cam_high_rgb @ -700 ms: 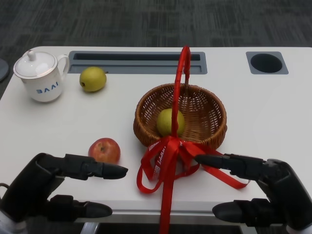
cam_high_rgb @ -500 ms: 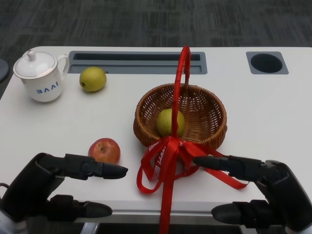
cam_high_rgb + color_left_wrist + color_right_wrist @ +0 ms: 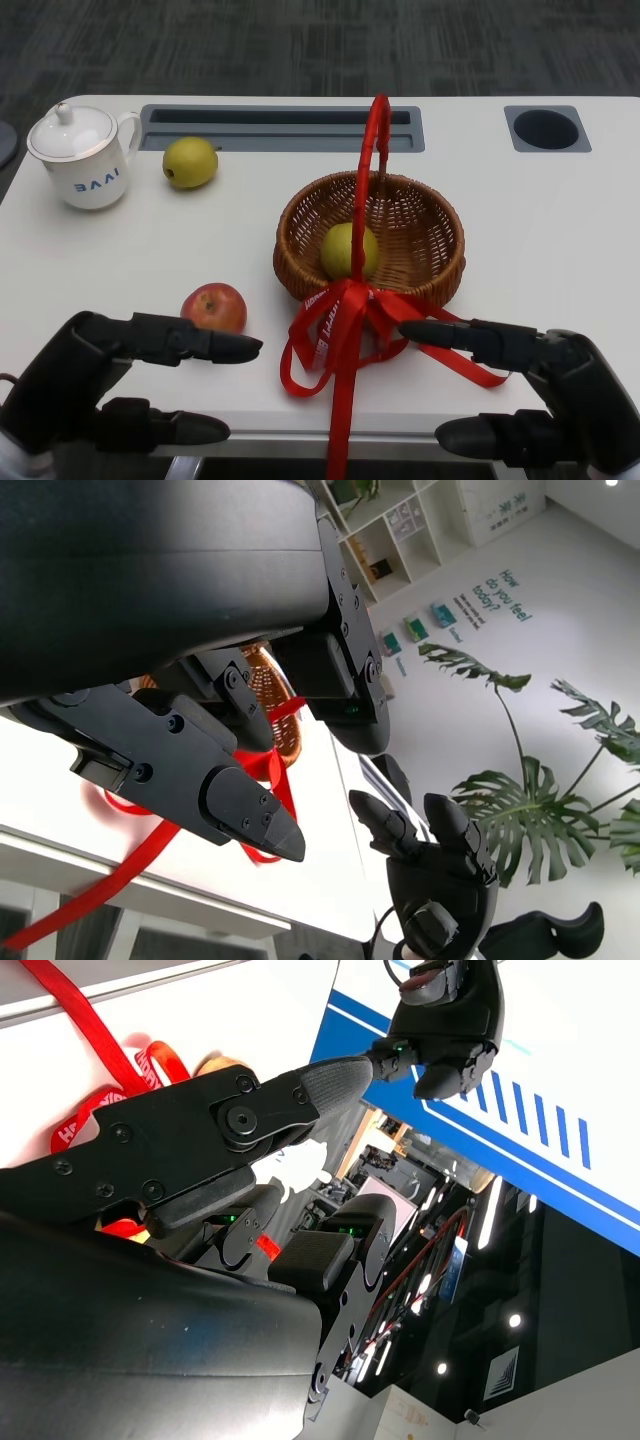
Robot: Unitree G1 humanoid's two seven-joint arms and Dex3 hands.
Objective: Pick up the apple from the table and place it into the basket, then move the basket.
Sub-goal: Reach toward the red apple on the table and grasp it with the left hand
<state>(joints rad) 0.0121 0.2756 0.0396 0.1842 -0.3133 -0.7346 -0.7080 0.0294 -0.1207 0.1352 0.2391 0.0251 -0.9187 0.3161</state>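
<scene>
A red apple (image 3: 214, 307) lies on the white table (image 3: 140, 240), front left of the wicker basket (image 3: 425, 268). The basket has a tall handle wrapped in red ribbon (image 3: 366, 180) with a bow (image 3: 345, 320) at its front, and a yellow-green fruit (image 3: 349, 250) lies inside. My left hand (image 3: 110, 385) hovers at the table's front edge, just in front of the apple, fingers apart and holding nothing. My right hand (image 3: 540, 390) hovers front right of the basket, also holding nothing, one finger near the bow. The left wrist view shows my right hand (image 3: 430, 870) spread.
A second yellow-green fruit (image 3: 190, 162) lies at the back left beside a white lidded mug (image 3: 82, 155). A grey recessed tray (image 3: 280, 128) runs along the back, with a round hole (image 3: 547, 128) at the back right. Ribbon tails (image 3: 338, 420) hang over the front edge.
</scene>
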